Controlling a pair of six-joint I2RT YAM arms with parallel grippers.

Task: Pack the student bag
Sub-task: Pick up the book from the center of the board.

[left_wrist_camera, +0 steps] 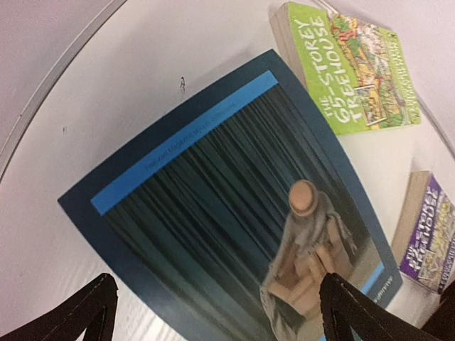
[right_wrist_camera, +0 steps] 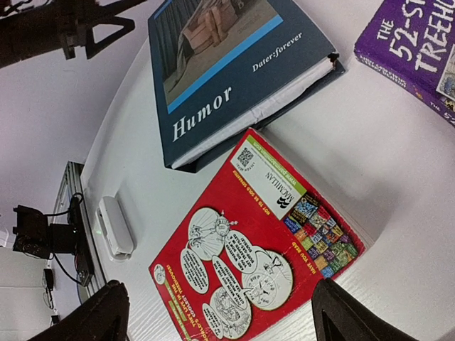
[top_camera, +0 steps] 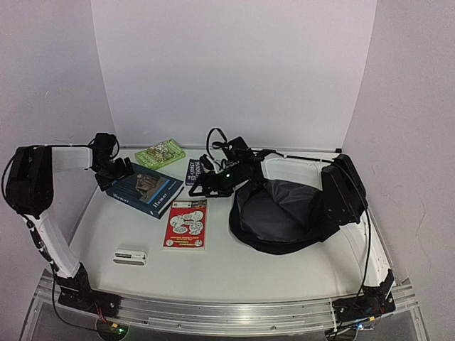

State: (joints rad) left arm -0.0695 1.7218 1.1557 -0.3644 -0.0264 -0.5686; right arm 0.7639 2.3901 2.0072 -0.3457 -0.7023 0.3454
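The black student bag (top_camera: 281,213) lies open at right of centre. A dark blue "Humor" book (top_camera: 146,190) (left_wrist_camera: 220,206) (right_wrist_camera: 227,64) lies at the left. A red paperback (top_camera: 186,223) (right_wrist_camera: 249,249) lies in front of it. A green paperback (top_camera: 161,153) (left_wrist_camera: 348,67) and a purple paperback (top_camera: 192,170) (left_wrist_camera: 430,234) (right_wrist_camera: 419,42) lie at the back. My left gripper (top_camera: 117,172) (left_wrist_camera: 220,312) is open and empty over the blue book. My right gripper (top_camera: 213,183) (right_wrist_camera: 220,312) is open and empty above the red paperback, left of the bag.
A small white case (top_camera: 130,256) (right_wrist_camera: 115,227) lies near the front left. White walls close in the table at the back and both sides. The table's front rail (top_camera: 227,312) runs between the arm bases.
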